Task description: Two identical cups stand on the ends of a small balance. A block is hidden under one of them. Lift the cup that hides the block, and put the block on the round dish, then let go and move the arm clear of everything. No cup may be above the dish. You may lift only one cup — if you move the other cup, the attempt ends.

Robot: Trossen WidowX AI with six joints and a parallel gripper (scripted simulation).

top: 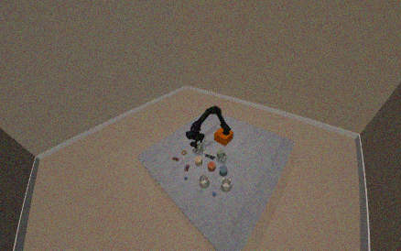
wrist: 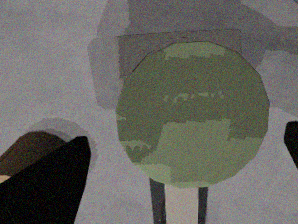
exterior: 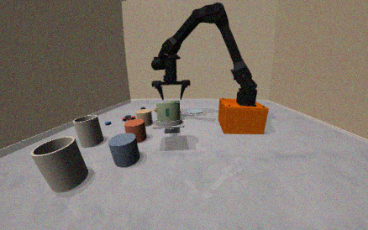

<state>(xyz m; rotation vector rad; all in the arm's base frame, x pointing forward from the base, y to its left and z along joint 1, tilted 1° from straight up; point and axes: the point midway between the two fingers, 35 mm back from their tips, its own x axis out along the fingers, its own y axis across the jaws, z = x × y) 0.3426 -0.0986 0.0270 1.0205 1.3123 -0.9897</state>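
Note:
My gripper (top: 198, 144) (exterior: 171, 99) (wrist: 188, 137) is open and empty, pointing down. In the wrist view its fingers stand apart on either side of one green cup (top: 200, 147) (wrist: 200, 90), seen from above. In the exterior view the fingertips show above cup height. The other green cup (top: 222, 156) (exterior: 167, 112) stands on the near end of the balance (top: 210, 157) (exterior: 172, 128) (wrist: 181, 206) in that view and mostly hides the first. Which end sits lower I cannot tell. The pale round dish (exterior: 195, 112) lies on the far side. The block is not visible.
A tan cylinder (top: 199, 160) (exterior: 144, 117), a red one (top: 211, 167) (exterior: 136, 131) and a blue one (top: 223, 170) (exterior: 124, 151) stand beside the balance. Two open grey cups (exterior: 89, 132) (exterior: 65, 168) stand farther out. The arm's orange base (top: 223, 137) (exterior: 242, 119) is opposite.

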